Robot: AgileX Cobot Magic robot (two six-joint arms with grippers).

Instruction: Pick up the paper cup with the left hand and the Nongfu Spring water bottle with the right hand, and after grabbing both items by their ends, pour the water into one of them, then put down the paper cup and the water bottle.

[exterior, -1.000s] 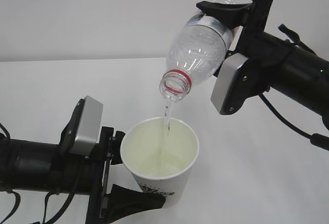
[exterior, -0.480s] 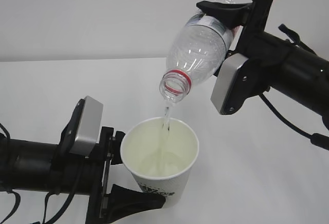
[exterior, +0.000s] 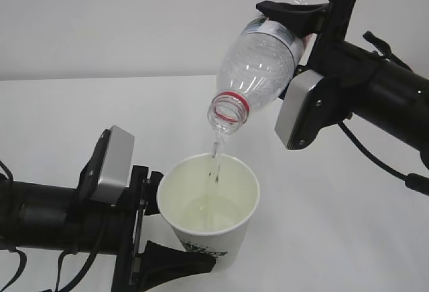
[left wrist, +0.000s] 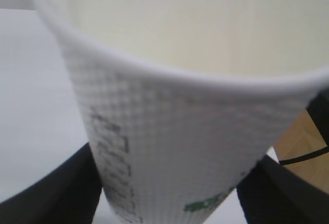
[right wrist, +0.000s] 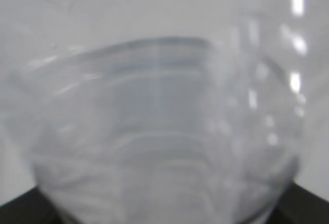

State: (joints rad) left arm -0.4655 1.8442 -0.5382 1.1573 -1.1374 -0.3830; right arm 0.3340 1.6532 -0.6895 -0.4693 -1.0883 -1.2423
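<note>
We find the left hand point(exterior: 157, 238) with its jaws spread around the lower part of the paper cup point(exterior: 209, 211) and pinching it there; one black finger point(exterior: 175, 262) shows in front of the cup's base, the other behind. The cup stands upright between the jaws, mouth up, and its cream interior rises above the finger line. In the left wrist view the cup point(left wrist: 190, 147) fills the picture, with dark fingers point(left wrist: 56, 193) at both lower corners touching its wall.

The right hand point(exterior: 295, 21) has its jaws clamped on the base end of the Nongfu Spring water bottle point(exterior: 258, 61). The bottle extends away from the jaws, tilted neck-down, with its red neck ring and open mouth directly above the cup. The water point(exterior: 216, 153) falls in a thin stream from the mouth into the cup, where a shallow pool lies at the bottom. The right wrist view shows only the ribbed clear bottle wall point(right wrist: 164, 131) close up, with dark finger edges at the lower corners.
</note>
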